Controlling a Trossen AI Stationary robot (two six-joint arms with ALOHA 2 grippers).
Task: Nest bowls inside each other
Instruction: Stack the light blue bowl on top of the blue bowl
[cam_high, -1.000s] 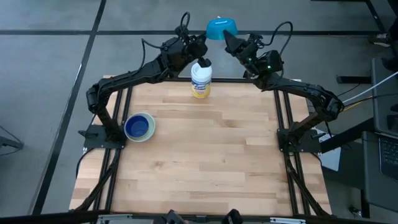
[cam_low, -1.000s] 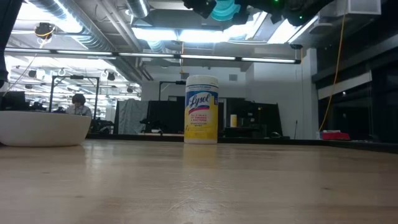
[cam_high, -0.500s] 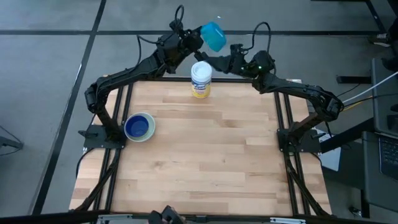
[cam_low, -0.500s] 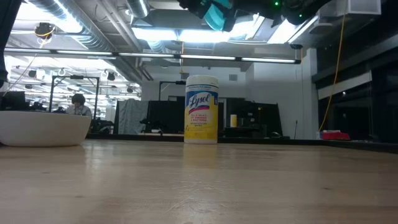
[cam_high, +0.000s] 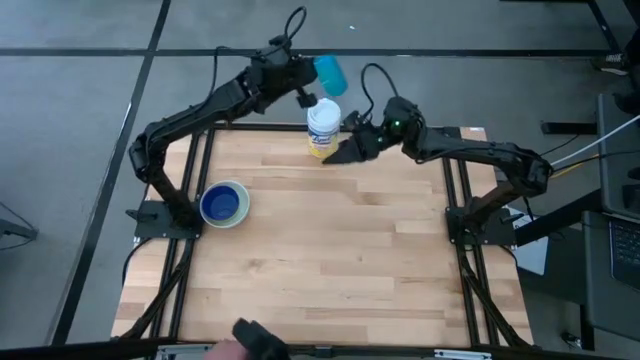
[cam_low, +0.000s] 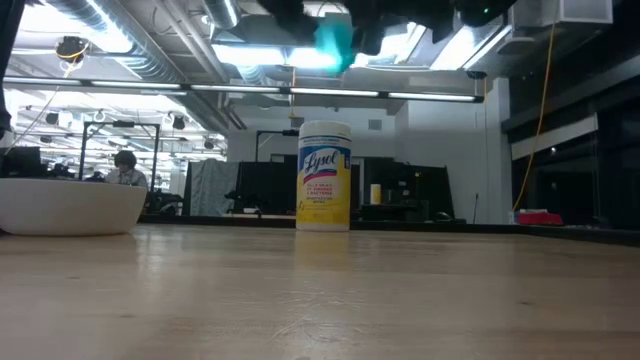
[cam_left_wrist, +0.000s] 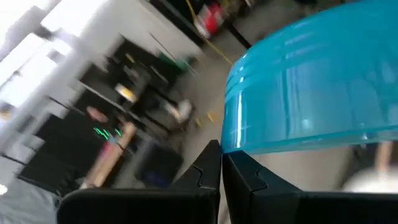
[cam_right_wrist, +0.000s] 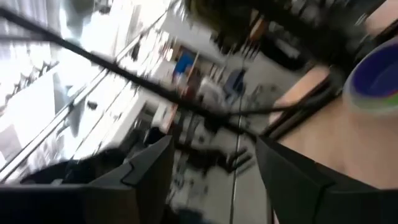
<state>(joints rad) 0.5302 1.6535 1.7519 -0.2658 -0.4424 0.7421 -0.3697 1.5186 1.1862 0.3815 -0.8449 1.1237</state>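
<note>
A teal bowl (cam_high: 330, 74) hangs in the air over the table's far edge, just behind a white-lidded canister (cam_high: 322, 128). My left gripper (cam_high: 308, 88) is shut on it. The low view shows this bowl (cam_low: 335, 40) high above the canister (cam_low: 325, 176). My right gripper (cam_high: 338, 156) stands open with nothing in it, just to the canister's right and above the table. At the table's left, a white bowl (cam_high: 224, 204) rests on its base with a dark blue bowl (cam_high: 222, 205) nested in it. The right wrist view shows that stack (cam_right_wrist: 376, 78) far off. My left gripper pinches the teal bowl's rim (cam_left_wrist: 235, 144) between its two fingertips (cam_left_wrist: 208, 163). The bowl is lifted clear of everything. It is tipped on its side, sticking out past the fingers toward the right arm.
The canister stands upright at the table's far middle, directly between and below the two grippers. The wooden tabletop (cam_high: 330, 260) stretches bare from the bowl stack to the right and near edges. A dark object (cam_high: 255, 338) shows at the near edge.
My right gripper has opened and let go of the teal bowl. It has swung down and toward the near edge, ending beside the canister. My left gripper keeps the bowl and has carried it slightly left and nearer. The bowl has turned from mouth-up onto its side.
</note>
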